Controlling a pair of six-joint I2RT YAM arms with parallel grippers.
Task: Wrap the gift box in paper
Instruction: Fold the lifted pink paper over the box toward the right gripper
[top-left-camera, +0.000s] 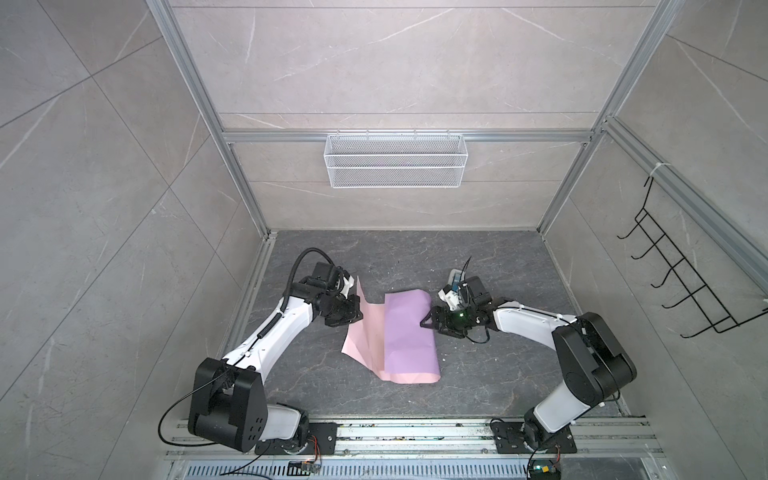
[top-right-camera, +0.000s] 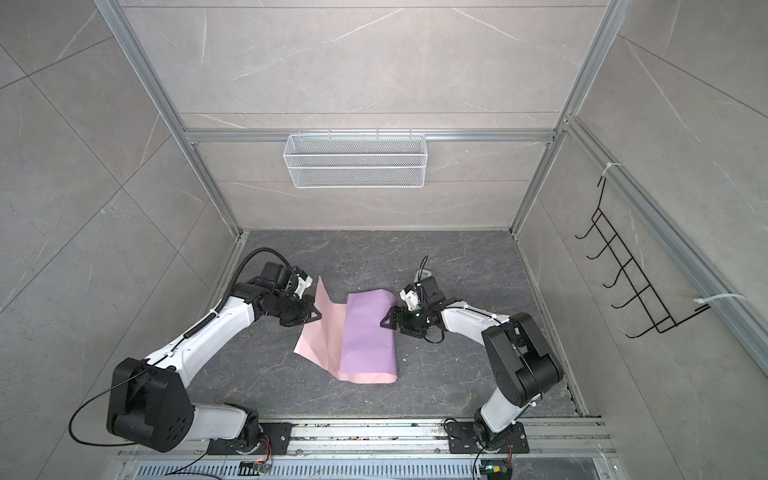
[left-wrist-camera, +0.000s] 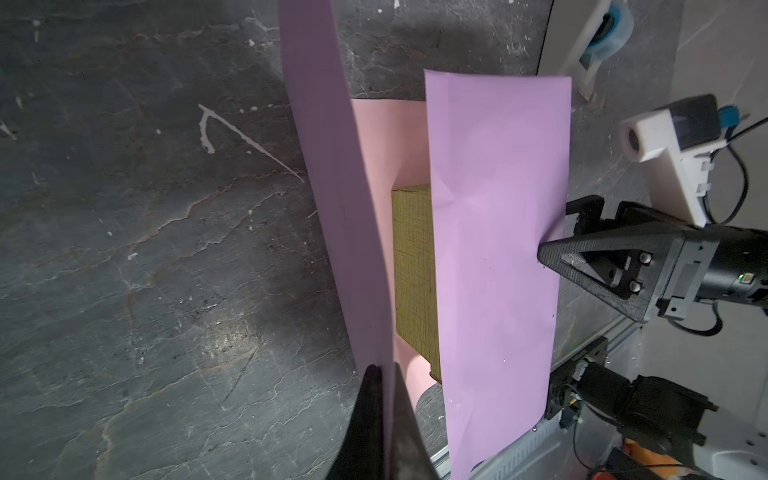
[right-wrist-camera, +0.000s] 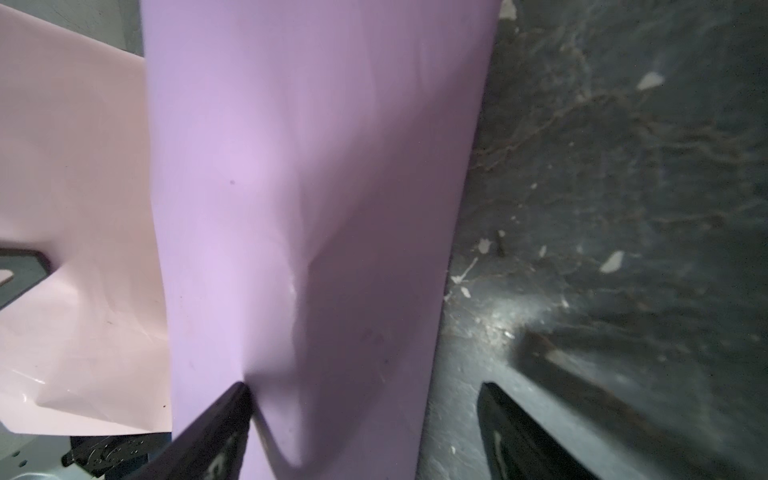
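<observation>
**One flap pinned, one flap lifted**

Dark marbled desk fills the floor of a grey-tiled bay. At its middle lies the paper. Its right side is folded over with the lilac face up, and its left side stands up off the desk with the pink face turned inward. The box sits under the lilac flap. Only a strip of its olive side shows in the left wrist view, and both top views hide it altogether.

The left end effector is clamped tight on the raised left edge of the paper. The right end effector stands wide apart and grips nothing. One finger presses into the lilac flap and dimples it, while the other hangs over bare desk beyond the fold.

The paper looks thin, light and limp — it already shows creases and will likely take more wherever it is pinched or bent. A hard pull against the pinned side could tear it or drag the box along. The box seems rigid but light, so the pressing finger probably matters. The best hold is likely the free edge near the middle of its length, so the flap comes over evenly — the corners would only flop.
</observation>
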